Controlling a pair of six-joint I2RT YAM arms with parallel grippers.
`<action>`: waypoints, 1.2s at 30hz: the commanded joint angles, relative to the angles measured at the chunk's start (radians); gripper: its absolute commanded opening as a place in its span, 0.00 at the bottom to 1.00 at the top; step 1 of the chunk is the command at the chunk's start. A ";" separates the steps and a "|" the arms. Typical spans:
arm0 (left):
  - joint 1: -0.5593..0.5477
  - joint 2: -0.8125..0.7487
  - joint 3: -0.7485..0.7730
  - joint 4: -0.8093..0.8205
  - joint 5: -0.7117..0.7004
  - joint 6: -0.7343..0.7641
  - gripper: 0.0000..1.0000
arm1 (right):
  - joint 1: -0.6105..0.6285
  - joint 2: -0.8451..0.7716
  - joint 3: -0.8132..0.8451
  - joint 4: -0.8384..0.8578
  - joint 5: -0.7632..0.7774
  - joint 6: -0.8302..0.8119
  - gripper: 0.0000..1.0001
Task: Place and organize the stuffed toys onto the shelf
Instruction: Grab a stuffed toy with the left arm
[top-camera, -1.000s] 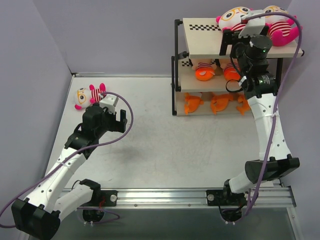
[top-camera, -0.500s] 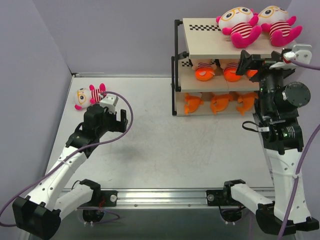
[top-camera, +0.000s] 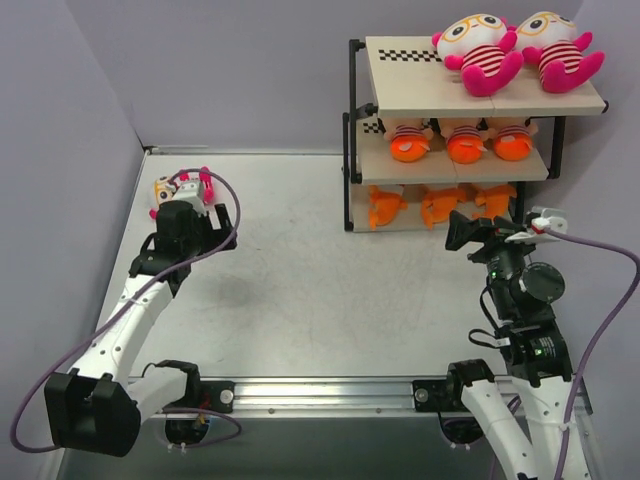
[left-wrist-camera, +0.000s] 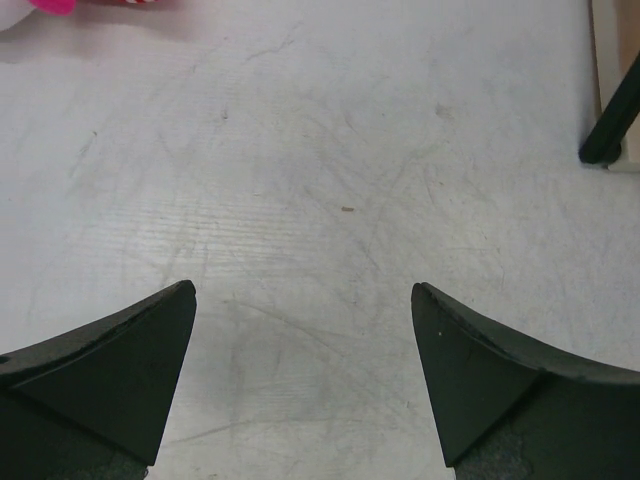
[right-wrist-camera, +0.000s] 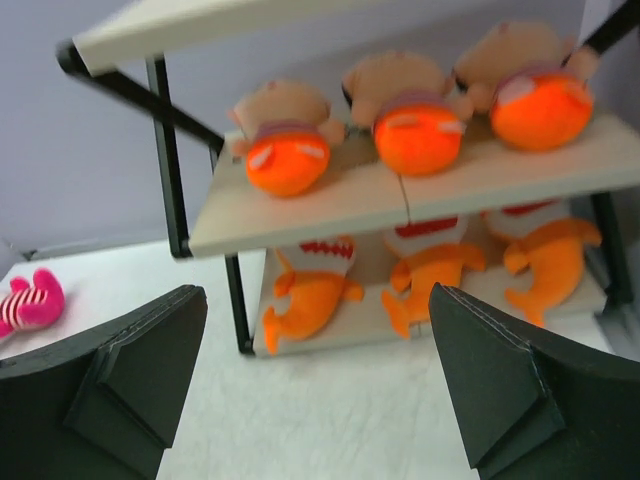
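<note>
Toy (top-camera: 165, 188) lies on tabletop (top-camera: 330, 280), upper left of top view, just ahead-left of spread left end effector (left-wrist-camera: 302, 290); left arm nearer. Right end effector (right-wrist-camera: 315, 295) spread, empty.

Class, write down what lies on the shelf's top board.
On the top board, two pink-limbed toys in yellow-rimmed glasses lie side by side toward the right; a checkered strip shows at left. The surface under them is pale cream.
</note>
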 joint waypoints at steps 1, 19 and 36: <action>0.076 0.023 0.038 0.067 0.029 -0.102 0.98 | -0.001 -0.060 -0.117 -0.005 -0.062 0.119 0.99; 0.561 0.315 -0.078 0.611 0.109 -0.562 0.96 | 0.036 -0.068 -0.258 0.073 -0.137 0.162 1.00; 0.570 0.832 0.050 1.110 0.043 -0.696 0.94 | 0.048 0.059 -0.243 0.124 -0.206 0.133 1.00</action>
